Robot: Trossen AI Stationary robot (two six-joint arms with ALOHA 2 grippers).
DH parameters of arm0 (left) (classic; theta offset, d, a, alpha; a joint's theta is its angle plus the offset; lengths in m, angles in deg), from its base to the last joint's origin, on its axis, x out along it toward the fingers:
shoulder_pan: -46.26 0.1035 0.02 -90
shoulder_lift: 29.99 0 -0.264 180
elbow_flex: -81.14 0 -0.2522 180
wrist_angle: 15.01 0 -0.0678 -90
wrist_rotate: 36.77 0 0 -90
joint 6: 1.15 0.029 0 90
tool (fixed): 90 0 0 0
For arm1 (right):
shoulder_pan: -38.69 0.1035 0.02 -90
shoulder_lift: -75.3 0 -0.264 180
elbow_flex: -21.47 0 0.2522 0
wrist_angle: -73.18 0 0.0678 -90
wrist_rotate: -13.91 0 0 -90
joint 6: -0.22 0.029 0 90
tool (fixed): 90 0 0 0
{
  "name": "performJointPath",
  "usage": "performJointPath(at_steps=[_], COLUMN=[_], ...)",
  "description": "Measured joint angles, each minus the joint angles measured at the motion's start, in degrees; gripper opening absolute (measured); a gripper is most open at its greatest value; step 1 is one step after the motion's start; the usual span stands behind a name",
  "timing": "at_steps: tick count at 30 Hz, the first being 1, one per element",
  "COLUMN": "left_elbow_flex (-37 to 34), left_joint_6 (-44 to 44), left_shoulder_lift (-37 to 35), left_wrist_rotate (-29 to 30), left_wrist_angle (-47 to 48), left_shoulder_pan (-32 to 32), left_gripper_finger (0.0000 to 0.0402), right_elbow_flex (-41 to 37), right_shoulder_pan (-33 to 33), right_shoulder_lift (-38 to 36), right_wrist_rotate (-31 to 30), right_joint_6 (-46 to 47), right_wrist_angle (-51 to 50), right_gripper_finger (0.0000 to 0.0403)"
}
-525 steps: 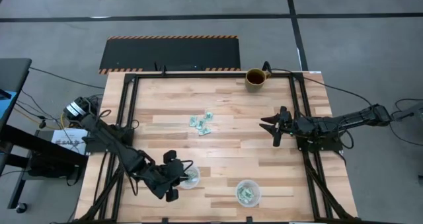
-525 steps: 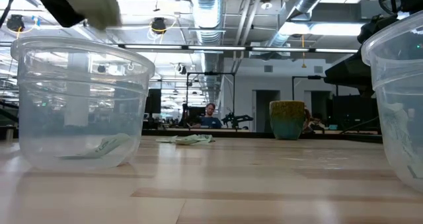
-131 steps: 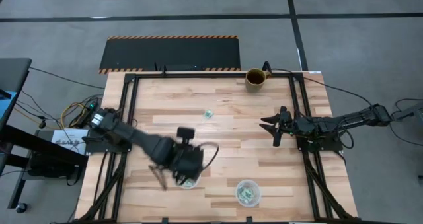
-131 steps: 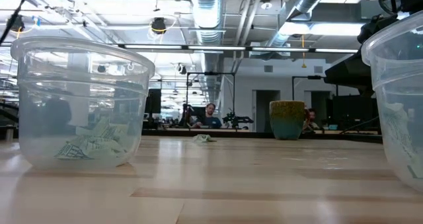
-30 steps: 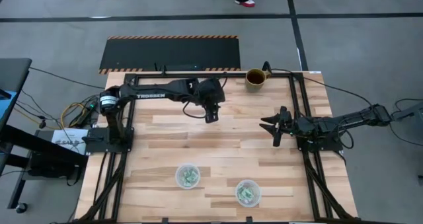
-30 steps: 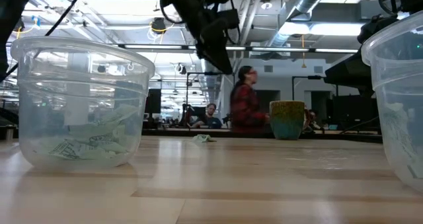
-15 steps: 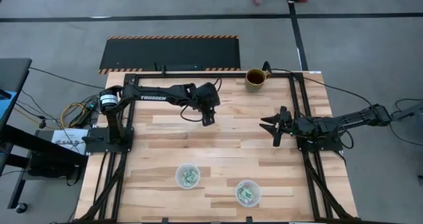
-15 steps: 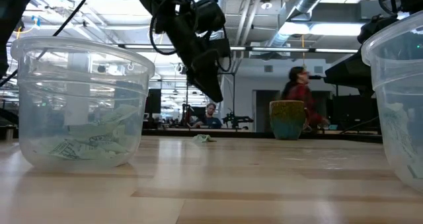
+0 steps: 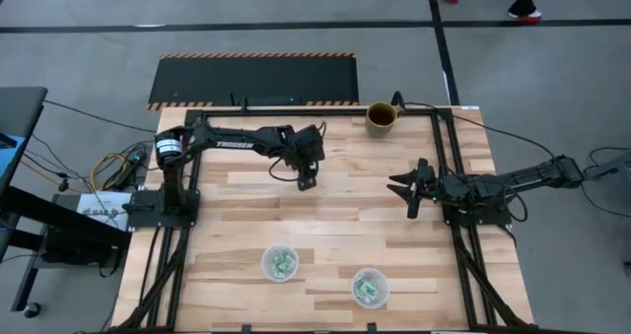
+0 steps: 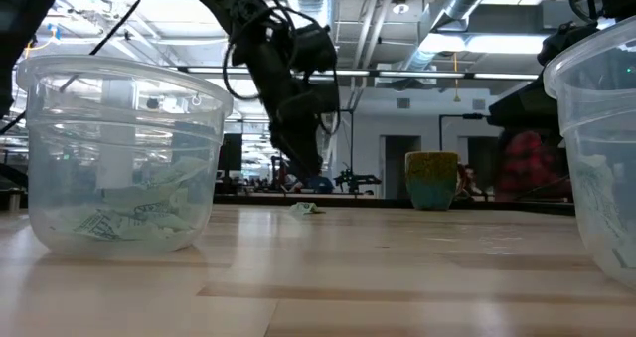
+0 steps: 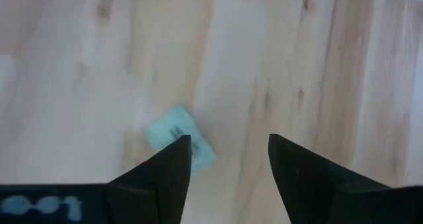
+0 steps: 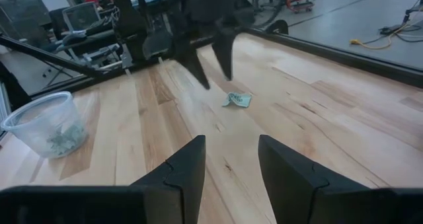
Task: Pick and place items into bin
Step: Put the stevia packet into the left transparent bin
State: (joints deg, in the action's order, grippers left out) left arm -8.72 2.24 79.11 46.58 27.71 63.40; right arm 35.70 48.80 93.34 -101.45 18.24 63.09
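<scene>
The left gripper (image 9: 307,180) hovers with fingers partly open just above the last mint-green piece (image 11: 180,139) on the table's far middle. The right gripper (image 9: 409,193), seemingly half-open and empty, waits at right.

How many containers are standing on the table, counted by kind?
Clear round cups: 2, one and the other, both near the front edge.
Olive and teal mug: 1, at the far edge.
Total: 3 containers.
</scene>
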Motion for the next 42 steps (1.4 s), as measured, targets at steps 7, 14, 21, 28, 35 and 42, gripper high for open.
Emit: performJointPath(at_steps=[7,14,21,28,35,42], left_elbow_flex=[0.1,0.3,0.4,0.2,0.2,1.0], left_joint_6=[0.0,1.7,3.0,5.0,4.9,4.3], left_shoulder_lift=[3.4,7.9,9.5,9.3,9.4,9.5], left_wrist_rotate=[-0.3,4.1,4.1,3.8,3.7,4.0], left_wrist_angle=[-0.9,-0.5,-0.2,-0.4,-0.6,0.1], left_shoulder_pan=[-0.1,0.1,0.1,0.0,0.0,0.0], left_gripper_finger=[0.019,0.019,0.019,0.0145,0.0021,0.0005], right_elbow_flex=[0.0,0.0,0.0,0.0,0.0,0.0], right_shoulder_pan=[0.0,0.0,0.0,0.0,0.0,0.0], right_shoulder_lift=[0.0,0.3,0.3,0.3,0.3,0.3], right_wrist_rotate=[0.0,0.0,0.0,0.0,0.0,0.0], right_joint_6=[0.0,0.0,0.0,0.0,0.0,0.0], right_wrist_angle=[0.0,0.0,0.0,0.0,0.0,0.0], right_gripper_finger=[0.0134,0.0134,0.0133,0.0133,0.0134,0.0133])
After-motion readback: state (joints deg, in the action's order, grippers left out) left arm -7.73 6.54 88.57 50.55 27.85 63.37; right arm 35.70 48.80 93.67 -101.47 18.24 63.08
